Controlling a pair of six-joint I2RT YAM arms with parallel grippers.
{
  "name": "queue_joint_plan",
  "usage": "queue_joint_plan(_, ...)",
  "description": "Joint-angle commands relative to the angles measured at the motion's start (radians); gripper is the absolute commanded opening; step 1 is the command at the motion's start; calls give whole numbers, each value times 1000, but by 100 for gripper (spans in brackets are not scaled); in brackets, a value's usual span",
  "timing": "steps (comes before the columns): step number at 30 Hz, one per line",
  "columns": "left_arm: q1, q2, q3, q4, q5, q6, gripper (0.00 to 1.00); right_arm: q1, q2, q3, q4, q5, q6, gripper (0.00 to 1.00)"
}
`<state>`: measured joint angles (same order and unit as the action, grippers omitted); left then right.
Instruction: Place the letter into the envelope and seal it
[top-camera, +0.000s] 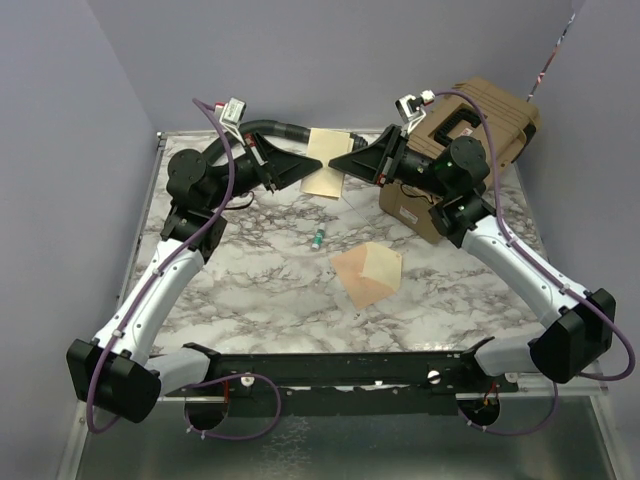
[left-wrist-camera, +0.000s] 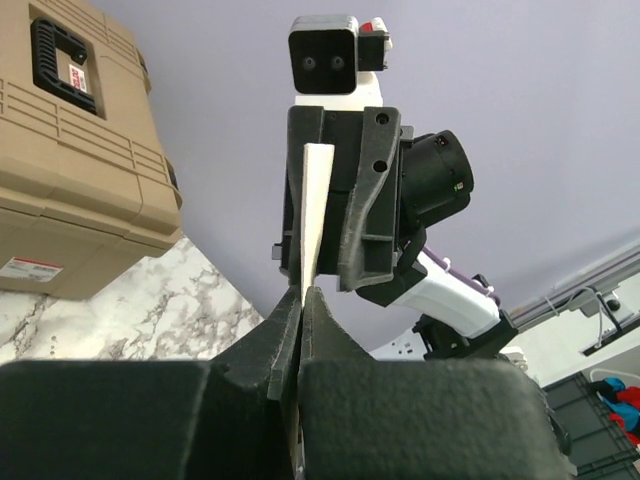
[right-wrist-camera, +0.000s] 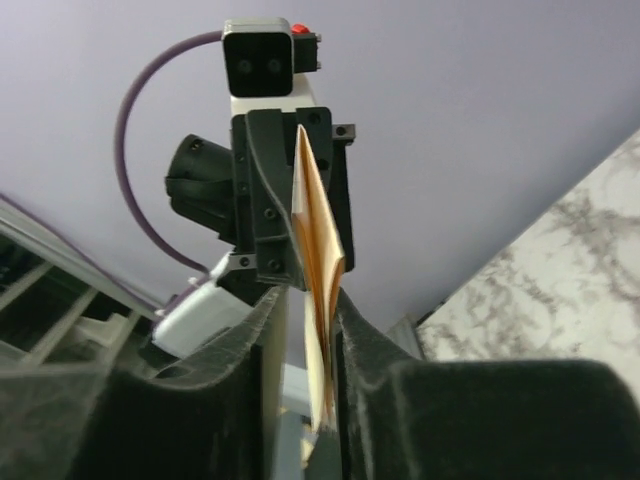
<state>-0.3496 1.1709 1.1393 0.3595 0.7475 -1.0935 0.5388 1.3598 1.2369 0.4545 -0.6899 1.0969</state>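
Mid-air, the left claw (left-wrist-camera: 303, 300) clenches the letter (top-camera: 322, 183), seen edge-on. The right claw (right-wrist-camera: 310, 298) straddles its other edge, grip unclear. From above, both cover its sides. The envelope (top-camera: 368, 272) lies apart on the table (top-camera: 250, 290).

My left arm (top-camera: 160, 285) and right arm (top-camera: 520, 265): white link shells, black joints and bases. Purple cable (top-camera: 218, 135) along each. Left gripper (top-camera: 318, 175), right gripper (top-camera: 335, 162): black wedges, screw heads (right-wrist-camera: 268, 213) showing.
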Motion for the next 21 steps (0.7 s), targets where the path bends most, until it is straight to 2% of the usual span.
queue_joint_plan(1,-6,-3,-20,41,-35,-26,0,5,10,19,59,-37,25,17)
queue_joint_plan(3,-7,-5,-24,42,-39,-26,0,6,2,17,47,-22,16,4)
queue_joint_plan(5,-8,-5,-24,41,-34,-29,4,6,-13,15,7,11,-9,1)
queue_joint_plan(7,-7,-8,-29,42,-28,-28,21,5,-28,24,-90,63,-63,1)
queue_joint_plan(10,-6,-21,-59,40,-29,-18,60,5,-41,73,-349,174,-223,0)
queue_joint_plan(12,-7,-31,-88,6,-47,-5,75,4,-46,103,-585,270,-342,0)
queue_joint_plan(15,-8,-26,-106,-100,-87,29,83,4,-32,158,-890,453,-521,0)
queue_joint_plan(17,-12,-26,-111,-236,-144,81,87,3,-16,164,-1053,577,-592,0)
queue_joint_plan(19,-20,-32,-140,-324,-211,128,88,4,-11,124,-1144,636,-637,0)
queue_joint_plan(21,-33,-37,-177,-394,-272,163,89,4,-22,48,-1164,648,-666,0)
